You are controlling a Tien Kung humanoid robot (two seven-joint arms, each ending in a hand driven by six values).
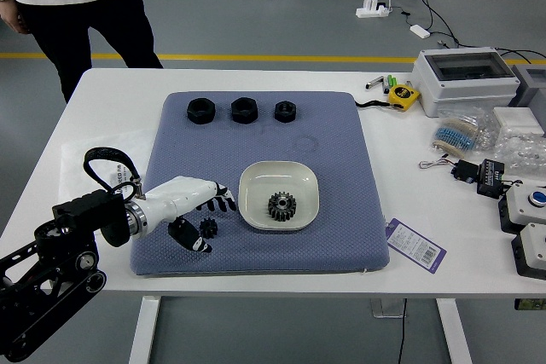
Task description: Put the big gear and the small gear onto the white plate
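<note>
My left hand (218, 223) reaches in low over the mat's left part, its fingers and thumb spread apart with nothing held. The small black gear (208, 228) lies on the blue-grey mat between the thumb and the other fingers. To its right, the big black gear (281, 206) rests inside the white plate (279, 170), toward the plate's lower half. The fingertips are close to the plate's left rim; whether they touch it I cannot tell.
Three black nuts (244, 110) line the mat's (333, 134) far edge. A tape measure (403, 96), a label card (415, 245), grey boxes (467, 74) and bagged parts (461, 136) lie on the right. A person (77, 6) stands at the far left, hands off the table.
</note>
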